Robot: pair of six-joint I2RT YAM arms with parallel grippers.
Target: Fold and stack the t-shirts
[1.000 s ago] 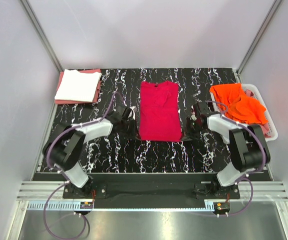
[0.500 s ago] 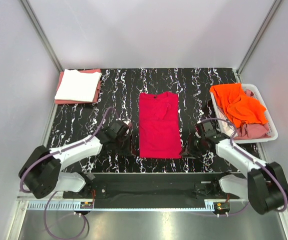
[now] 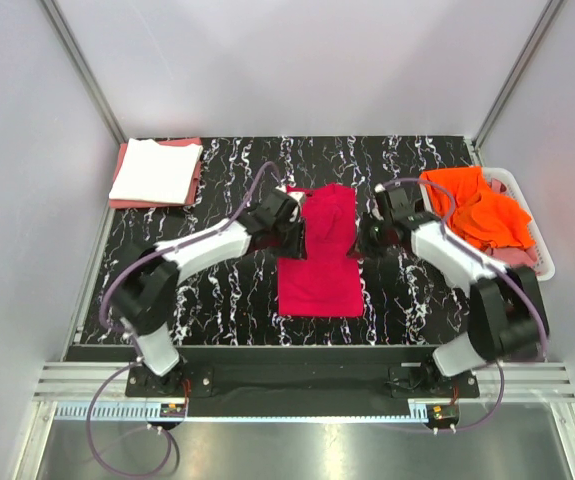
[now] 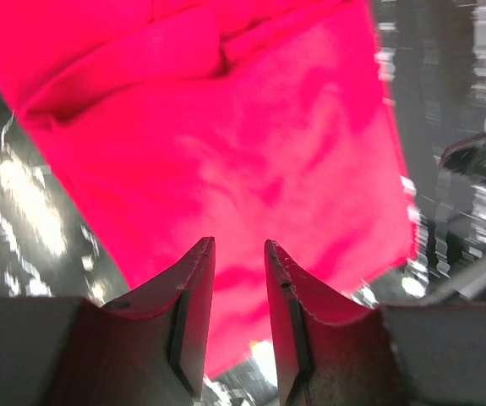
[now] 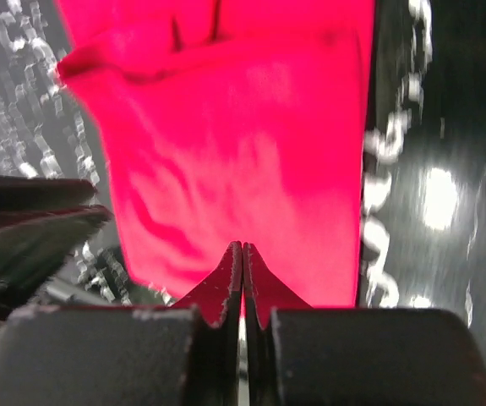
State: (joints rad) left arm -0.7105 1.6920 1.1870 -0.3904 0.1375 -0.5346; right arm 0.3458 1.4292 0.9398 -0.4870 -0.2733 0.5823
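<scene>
The crimson t-shirt (image 3: 320,250) lies mid-table, its far edge resting on the table. The right gripper (image 5: 243,254) is pinched closed above the shirt, empty; the left gripper (image 4: 238,254) stands partly apart, cloth below its fingers. The marble tabletop (image 3: 217,300) flanks both sides.

Crimson-red t-shirt (image 3: 319,260) in mid-table, a narrow folded strip running near to far; near half flat on the marble, far end lying folded, collar end partly doubled over. Folded white t-shirt (image 3: 154,170) far left, stacked on a salmon-pink t-shirt (image 3: 196,176) whose edges peek out. Bright orange t-shirt (image 3: 475,208) crumpled in a heap at far right.
</scene>
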